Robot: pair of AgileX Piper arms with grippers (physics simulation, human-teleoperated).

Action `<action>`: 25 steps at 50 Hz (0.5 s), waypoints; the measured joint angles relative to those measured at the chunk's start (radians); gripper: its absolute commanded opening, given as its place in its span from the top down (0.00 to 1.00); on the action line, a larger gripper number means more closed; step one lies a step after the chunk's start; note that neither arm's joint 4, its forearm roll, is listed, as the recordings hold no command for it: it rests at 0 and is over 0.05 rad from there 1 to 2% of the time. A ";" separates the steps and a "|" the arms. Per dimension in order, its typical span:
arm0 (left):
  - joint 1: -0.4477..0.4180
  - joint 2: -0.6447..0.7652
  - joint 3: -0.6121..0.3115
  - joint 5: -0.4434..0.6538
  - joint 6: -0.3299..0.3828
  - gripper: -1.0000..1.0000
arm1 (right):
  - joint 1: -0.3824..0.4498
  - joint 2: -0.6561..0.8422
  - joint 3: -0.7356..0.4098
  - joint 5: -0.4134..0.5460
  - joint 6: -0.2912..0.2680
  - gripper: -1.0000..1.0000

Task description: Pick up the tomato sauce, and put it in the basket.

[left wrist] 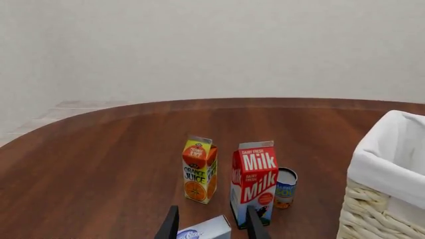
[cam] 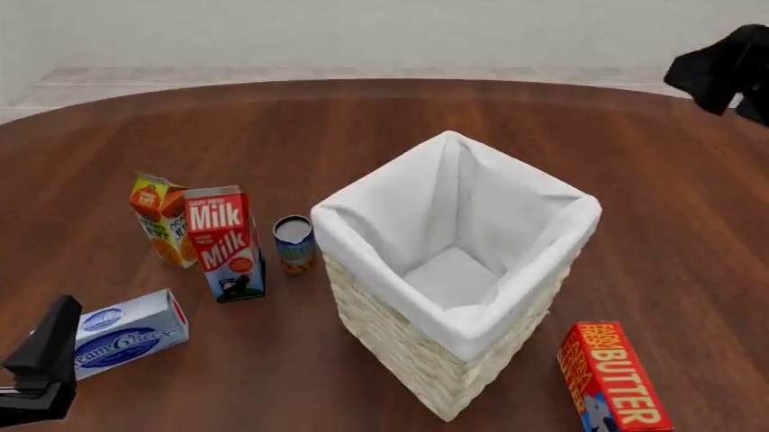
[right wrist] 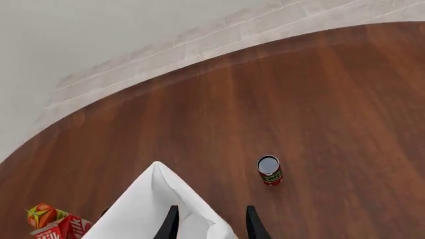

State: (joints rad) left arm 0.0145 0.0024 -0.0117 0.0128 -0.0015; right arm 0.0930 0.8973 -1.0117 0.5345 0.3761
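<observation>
1 can, the tomato sauce, stands upright beyond my open, empty right gripper, the nearer arm.

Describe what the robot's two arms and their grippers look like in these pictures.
Both are plain matte black with no markings or cables visible. The left gripper shows two thin, flat, tapered black fingers in its wrist view; in the front view it appears as an angular black block at the lower left. The right gripper has the same slim black fingers, and its arm is a bulky black shape at the front view's upper right.
</observation>
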 measured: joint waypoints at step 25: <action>0.000 0.000 -0.010 0.010 0.000 0.00 | -0.093 0.235 -0.224 0.168 0.028 0.00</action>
State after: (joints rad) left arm 0.0147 0.0022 -0.0216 0.0225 -0.0011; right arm -0.0002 1.1326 -1.2362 0.7027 0.4043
